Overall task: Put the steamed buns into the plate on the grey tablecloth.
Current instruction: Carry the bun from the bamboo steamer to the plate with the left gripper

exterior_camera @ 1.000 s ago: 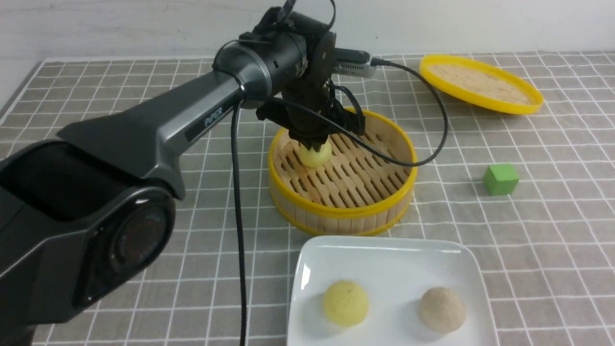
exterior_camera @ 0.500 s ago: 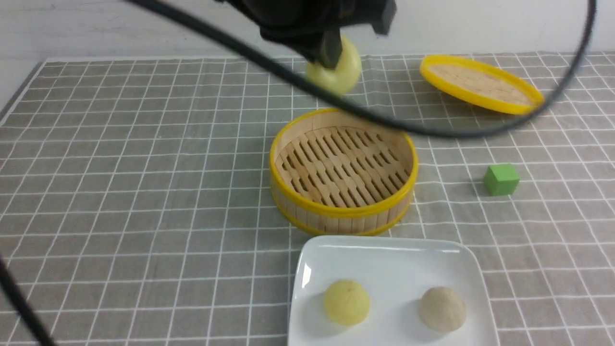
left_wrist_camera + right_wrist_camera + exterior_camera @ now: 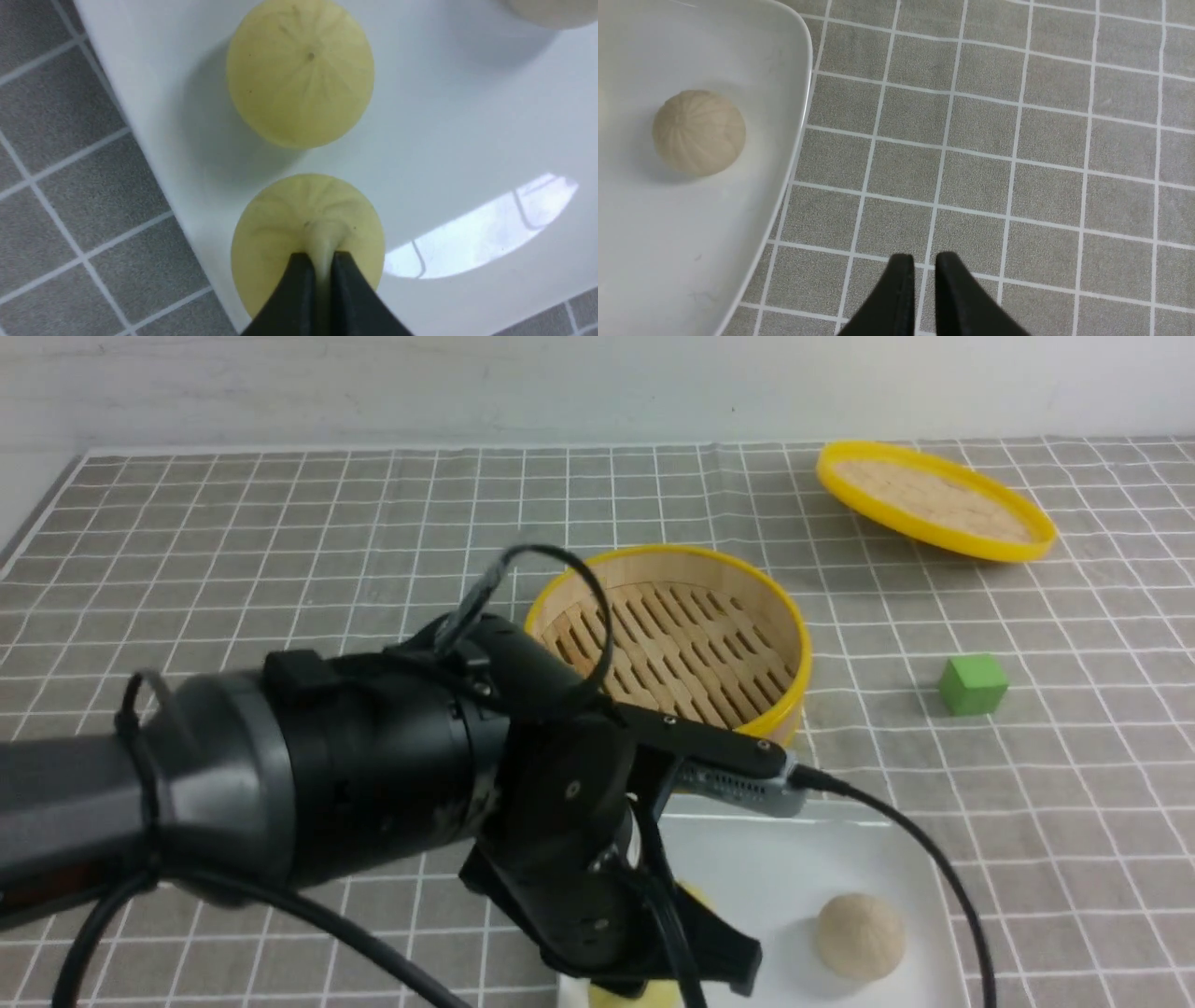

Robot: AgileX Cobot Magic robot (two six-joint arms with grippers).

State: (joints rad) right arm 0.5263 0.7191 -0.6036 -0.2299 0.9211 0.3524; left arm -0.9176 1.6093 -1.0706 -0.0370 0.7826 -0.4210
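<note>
Along the lower edge of the front frame, the glossy white square plate (image 3: 840, 859) with rounded corners lies on the grey tablecloth (image 3: 280, 569), a woven cloth gridded with thin white lines. On its glaze sit a matte, pleated beige bun (image 3: 860, 936) and a pale yellow bun (image 3: 299, 70). The left gripper (image 3: 322, 259) is pinched tight on the top pleat of a third bun (image 3: 306, 210), yellow and domed, just inside the plate's rim. Whether it touches the glaze cannot be told. The right gripper (image 3: 923, 259) hangs over the cloth beside the plate, its black tips nearly together around nothing. Mid-frame stands the slatted, yellow-rimmed bamboo steamer (image 3: 667, 644).
</note>
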